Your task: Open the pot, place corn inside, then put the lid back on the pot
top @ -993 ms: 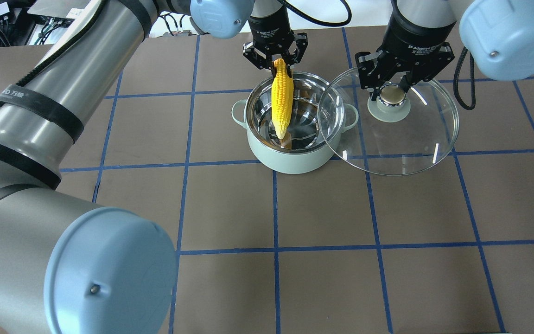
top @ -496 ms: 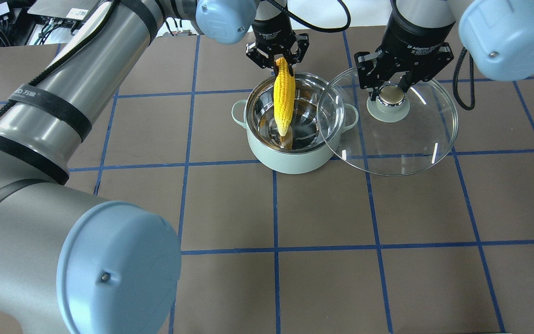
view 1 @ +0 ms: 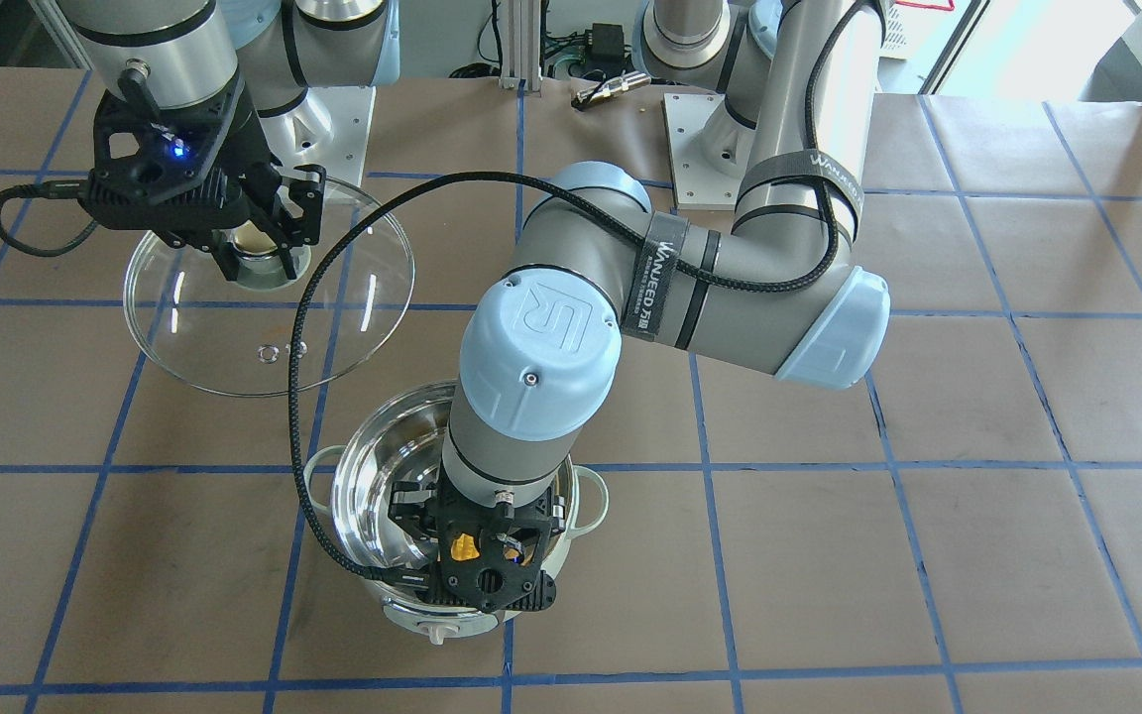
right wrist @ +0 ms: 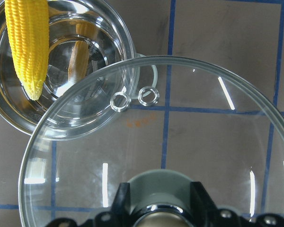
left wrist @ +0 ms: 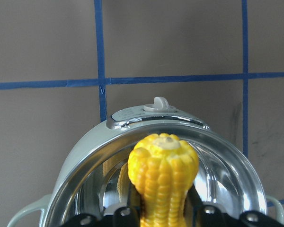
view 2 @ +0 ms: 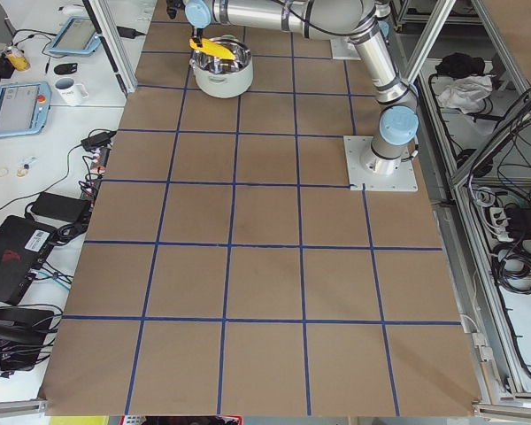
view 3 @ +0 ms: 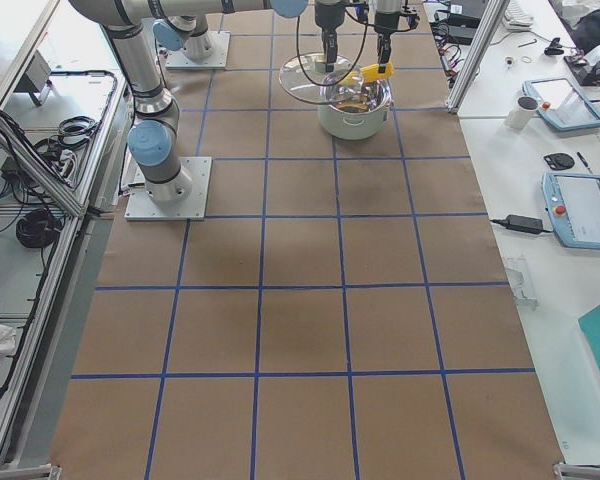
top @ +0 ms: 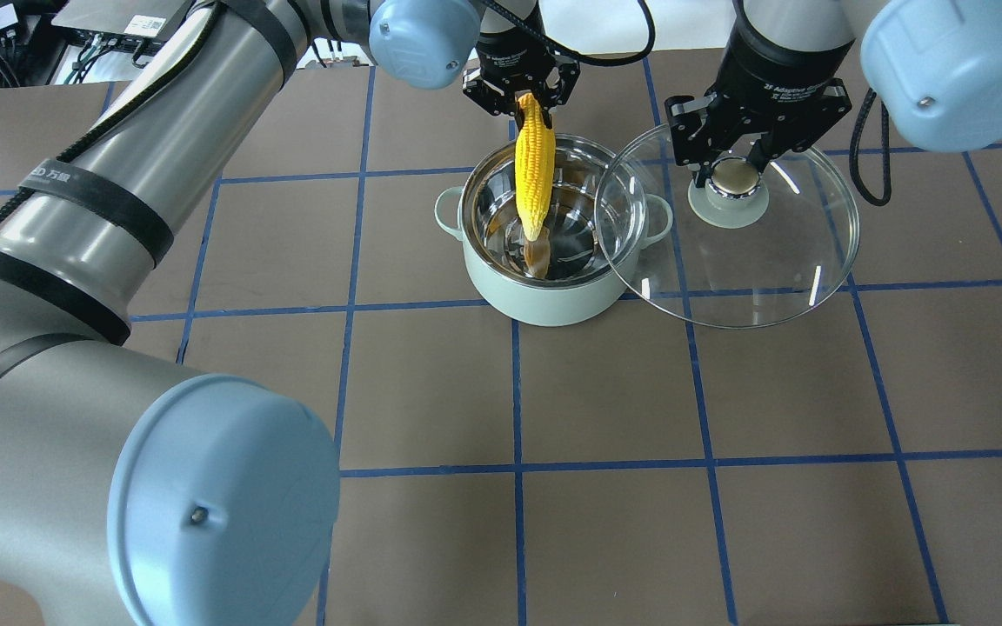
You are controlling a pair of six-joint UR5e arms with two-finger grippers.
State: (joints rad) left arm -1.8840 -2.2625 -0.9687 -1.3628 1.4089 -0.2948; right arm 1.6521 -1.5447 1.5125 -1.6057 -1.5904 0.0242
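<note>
The mint-green pot (top: 544, 300) stands open on the table, and its steel inside shows. My left gripper (top: 527, 100) is shut on the thick end of the yellow corn (top: 532, 174). It holds the cob slanted over the pot's opening, with the tip pointing down into it. In the left wrist view the corn (left wrist: 163, 165) sits above the pot (left wrist: 85, 156). My right gripper (top: 734, 178) is shut on the knob of the glass lid (top: 753, 269). It holds the lid off the table to the pot's right, and the lid's edge overlaps the pot's right rim. In the front-facing view the lid (view 1: 234, 347) is held behind the pot (view 1: 358, 486).
The brown table (top: 605, 391) carries a grid of blue tape. A black cable (view 1: 303, 397) loops from my left wrist past the pot. Side benches hold tablets and a mug (view 3: 525, 110) beyond the table's edge.
My left gripper has shifted slightly toward the pot's far side with the corn, and the corn's tip has followed. My right gripper and the lid have not moved.
</note>
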